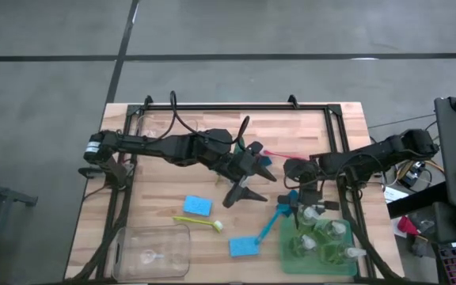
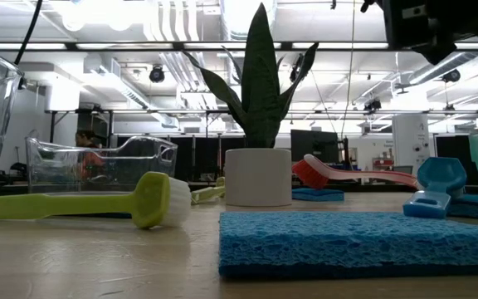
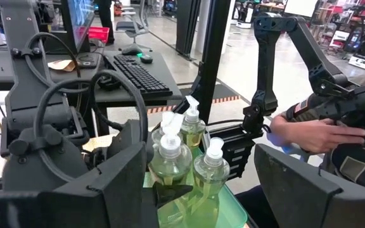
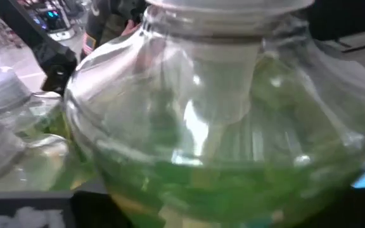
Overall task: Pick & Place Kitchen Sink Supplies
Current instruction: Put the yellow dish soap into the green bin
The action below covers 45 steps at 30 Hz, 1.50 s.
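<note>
Right jaws: the right gripper (image 1: 302,195) is sitting at the far-left corner of the green tray (image 1: 287,255), and its wrist view is filled by one clear pump bottle (image 4: 227,120) of yellow-green liquid pressed right up to the camera; the jaws are standing part-way apart, apparently pinching that bottle, though the fingers themselves are not showing.
Left jaws: the left gripper (image 1: 244,190) is hanging over the middle of the table with its fingers (image 3: 106,183) spread wide and nothing between them.
Bottles: a cluster of pump bottles (image 1: 327,237) is standing together in the green tray; the left wrist view is showing four of them (image 3: 185,152) upright and touching.
Sponges: one blue sponge (image 1: 197,207) is lying on the bare wood just beside the left gripper, another blue sponge (image 1: 244,246) near the tray's left edge; neither is sitting in a container.
Brushes: the yellow-green brush (image 1: 199,222) is lying between the two sponges, the blue brush (image 1: 274,222) is leaning toward the tray, and the red-pink brush (image 1: 279,154) is resting farther back by the plant (image 2: 260,83).
Clear bin: the clear bin (image 1: 150,252) at the near-left appears to be holding none of the supplies.
Progress: the bottles look gathered or nearly so; sponges and brushes are all waiting.
</note>
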Tool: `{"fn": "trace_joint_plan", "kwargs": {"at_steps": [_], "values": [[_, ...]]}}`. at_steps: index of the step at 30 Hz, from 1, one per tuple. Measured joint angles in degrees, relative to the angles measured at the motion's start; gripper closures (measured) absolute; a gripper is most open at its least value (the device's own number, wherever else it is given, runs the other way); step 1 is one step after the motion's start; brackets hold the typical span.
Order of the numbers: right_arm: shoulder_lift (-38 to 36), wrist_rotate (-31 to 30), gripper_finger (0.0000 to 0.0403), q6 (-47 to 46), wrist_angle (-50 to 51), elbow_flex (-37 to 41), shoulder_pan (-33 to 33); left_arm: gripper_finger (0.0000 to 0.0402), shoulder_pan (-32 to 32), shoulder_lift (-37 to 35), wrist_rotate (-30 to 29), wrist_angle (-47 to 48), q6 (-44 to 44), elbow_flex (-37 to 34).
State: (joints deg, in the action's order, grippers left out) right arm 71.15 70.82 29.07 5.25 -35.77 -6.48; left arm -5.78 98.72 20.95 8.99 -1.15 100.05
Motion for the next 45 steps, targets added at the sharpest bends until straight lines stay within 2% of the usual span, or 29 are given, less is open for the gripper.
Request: {"fn": "trace_joint_plan", "kwargs": {"at_steps": [11, 15, 32, 45], "values": [[2.6, -0.8, 0.0206, 2.9, -2.9, -0.1, -0.1, 0.0115, 0.0, 0.0, 0.0, 0.0, 0.5, 0.0], [3.5, -3.5, 0.0203, 3.1, -3.2, -0.1, -0.4, 0.0115, 0.0, 0.0, 0.0, 0.1, 1.3, 0.0], [4.5, -2.7, 0.0102, -1.9, -4.7, -0.5, -0.4, 0.0115, 0.0, 0.0, 0.0, -0.9, 1.5, -1.9], [-0.4, -3.3, 0.0069, -6.3, -2.4, -3.6, 0.3, 0.0115, 0.0, 0.0, 0.0, -0.9, 1.7, -2.0]]}}
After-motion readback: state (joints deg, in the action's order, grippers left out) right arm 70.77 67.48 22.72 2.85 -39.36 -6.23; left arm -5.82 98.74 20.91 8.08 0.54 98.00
